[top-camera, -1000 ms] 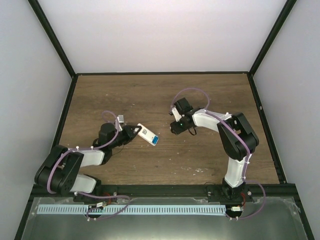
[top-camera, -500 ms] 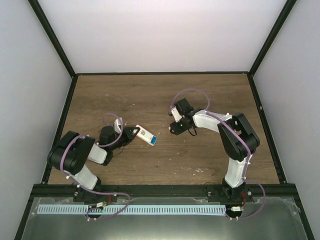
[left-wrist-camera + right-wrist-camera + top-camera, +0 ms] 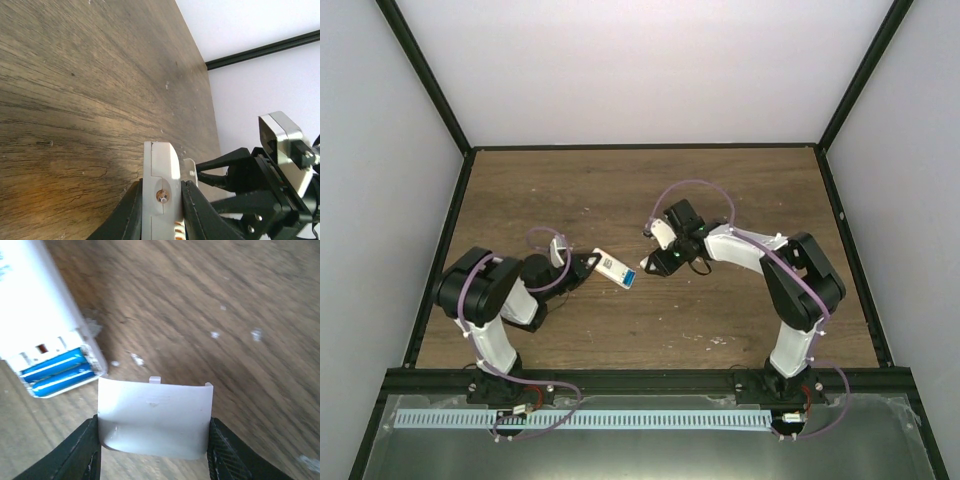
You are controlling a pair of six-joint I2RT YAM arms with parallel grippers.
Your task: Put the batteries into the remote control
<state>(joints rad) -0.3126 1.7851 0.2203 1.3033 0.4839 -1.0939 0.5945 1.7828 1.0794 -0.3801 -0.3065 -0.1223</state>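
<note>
The white remote control (image 3: 612, 267) lies low over the wooden table, held by its near end in my left gripper (image 3: 590, 263), which is shut on it. In the left wrist view its end face (image 3: 161, 192) sits between the two black fingers. Its open compartment faces right, with the two blue batteries (image 3: 55, 371) lying side by side inside it. My right gripper (image 3: 651, 264) is shut on a curved white battery cover (image 3: 155, 420), held just right of the remote's (image 3: 42, 315) open end without touching it.
The wooden table (image 3: 720, 190) is bounded by a black frame and white walls. Small pale specks (image 3: 215, 334) lie on the wood near the cover. My right gripper's black fingers (image 3: 235, 165) show close beyond the remote in the left wrist view.
My right gripper has moved left with the cover, up to the remote's open end. My left arm has folded back at the elbow while the remote stayed nearly in place.
</note>
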